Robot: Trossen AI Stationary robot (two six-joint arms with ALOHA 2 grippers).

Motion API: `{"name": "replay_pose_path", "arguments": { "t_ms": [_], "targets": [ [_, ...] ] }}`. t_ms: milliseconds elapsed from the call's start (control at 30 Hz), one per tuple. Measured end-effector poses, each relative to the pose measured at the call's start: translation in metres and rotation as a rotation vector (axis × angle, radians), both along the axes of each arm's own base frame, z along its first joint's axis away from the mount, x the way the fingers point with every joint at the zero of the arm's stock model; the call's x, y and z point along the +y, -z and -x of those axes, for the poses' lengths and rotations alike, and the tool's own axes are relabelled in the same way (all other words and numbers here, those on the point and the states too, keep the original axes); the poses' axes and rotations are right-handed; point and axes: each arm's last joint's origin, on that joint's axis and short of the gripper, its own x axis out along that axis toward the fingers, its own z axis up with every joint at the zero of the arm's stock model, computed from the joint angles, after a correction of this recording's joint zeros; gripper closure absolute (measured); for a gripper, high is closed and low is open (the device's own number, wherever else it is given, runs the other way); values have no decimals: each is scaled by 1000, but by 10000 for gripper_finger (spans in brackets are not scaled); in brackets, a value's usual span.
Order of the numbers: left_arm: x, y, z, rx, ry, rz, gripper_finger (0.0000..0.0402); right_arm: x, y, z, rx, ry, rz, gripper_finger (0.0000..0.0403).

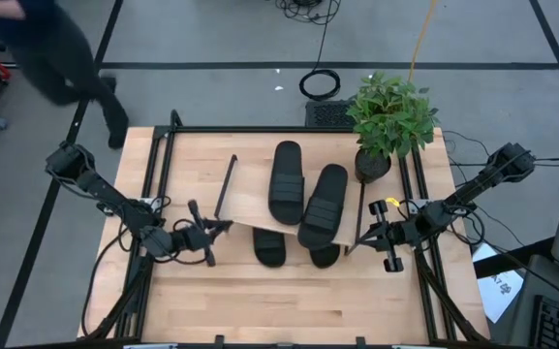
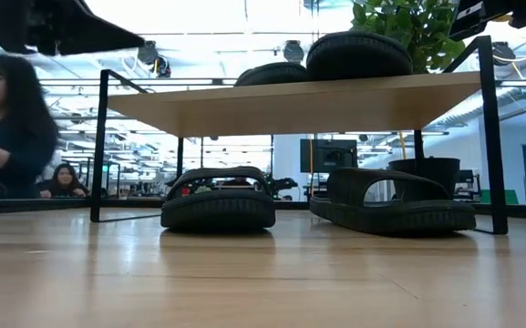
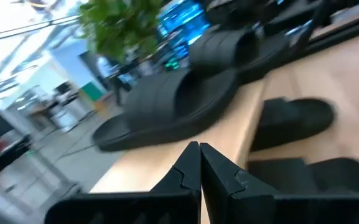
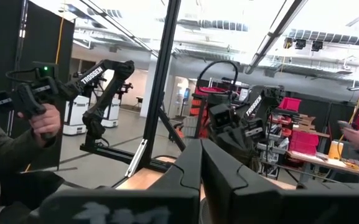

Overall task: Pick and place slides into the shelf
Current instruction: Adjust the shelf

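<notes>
2 slides (image 1: 303,199) lie on top of the shelf (image 1: 250,199) and 2 more (image 2: 217,202) sit under it on the table (image 1: 260,301) — the job looks done. The left claw (image 1: 223,228) and right claw (image 1: 366,235) are both pressed together, holding nothing, beside the shelf. Next, they only need to pull away.

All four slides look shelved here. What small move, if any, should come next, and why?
Probably just draw both arms back. Two slides lie on the shelf top, two under it; the left gripper and right gripper are shut and empty.

Matte black slides (image 1: 286,181) — light wooden shelf (image 1: 250,199), green plant (image 1: 391,111).
</notes>
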Motion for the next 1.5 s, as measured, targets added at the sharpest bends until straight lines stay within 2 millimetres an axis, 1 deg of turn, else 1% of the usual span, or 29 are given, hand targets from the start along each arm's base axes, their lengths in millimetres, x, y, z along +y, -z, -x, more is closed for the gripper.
{"name": "replay_pose_path", "arguments": {
  "t_ms": [167,233,300,367,433,467,600,767,867,1000,1100,1233,1300,1400,1500],
  "targets": [
    [-7,-6,0,-2,82,-15,401,0,0,0,0,0,0,403],
    [-11,-13,0,-13,41,-35,401,0,0,0,2,-2,-7,403],
    [-13,-20,2,-17,-91,-65,401,0,0,0,5,-6,-20,403],
    [-13,-27,5,-18,-260,-81,401,0,0,0,6,-7,-22,403],
    [-9,-29,7,-16,-439,-78,401,0,0,0,6,-8,-22,403],
    [-7,-29,7,-16,-479,-78,401,0,0,0,6,-9,-22,403],
    [-3,-17,7,-34,-458,-43,401,0,0,0,6,-10,-23,403],
    [12,3,10,-42,-548,-36,401,0,0,0,6,-11,-22,403],
    [20,9,8,-46,-522,5,401,0,0,0,5,-10,-18,403],
    [30,10,2,-26,-479,37,401,0,0,0,-7,-6,5,403],
    [44,10,0,-21,-531,33,401,1,-1,0,-20,-23,33,403],
    [65,10,8,-76,-593,102,401,2,-1,1,-26,-47,44,403],
    [72,14,13,-111,-547,181,401,2,-1,1,-25,-45,44,403],
    [76,20,17,-123,-415,291,401,2,0,1,-23,-45,45,403],
    [76,25,19,-115,-392,312,402,2,-1,1,-24,-46,43,403]
  ]
}}
